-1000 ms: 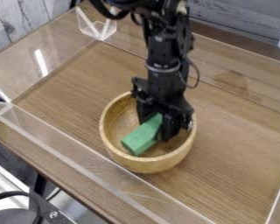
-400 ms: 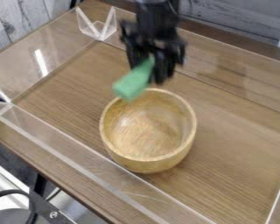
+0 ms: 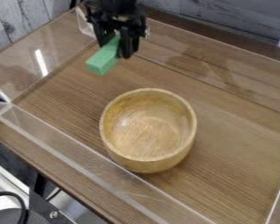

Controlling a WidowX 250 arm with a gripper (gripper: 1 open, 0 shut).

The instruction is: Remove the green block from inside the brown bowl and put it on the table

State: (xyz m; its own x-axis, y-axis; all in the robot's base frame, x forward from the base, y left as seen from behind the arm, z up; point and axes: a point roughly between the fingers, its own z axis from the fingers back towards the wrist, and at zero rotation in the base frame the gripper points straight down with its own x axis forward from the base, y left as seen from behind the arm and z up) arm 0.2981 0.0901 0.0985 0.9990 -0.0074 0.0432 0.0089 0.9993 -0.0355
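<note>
Green block (image 3: pixel 104 57) hangs at the lower end of the jaws (image 3: pixel 111 39), closed on it.

Bowl (image 3: pixel 149 130): light tan wood, thick-walled, smooth, visible grain, soft sheen. Bar, the green block (image 3: pixel 104 56): plain bright green, matt, of uniform surface. Tabletop, the table (image 3: pixel 219 127): brown wood-grain finish, fine streaks, smooth, with low sheen. Edging, low acrylic wall (image 3: pixel 78 158) along the table's left edge: clear, smooth, glossy, with bright streaks of reflected light toward the far left corner. Arm and gripper (image 3: pixel 119 28), past the table's far edge: black, slightly blurred; finish hard to tell. Cable (image 3: pixel 11 196), off the near left corner: black, smooth, faintly glossy.
</note>
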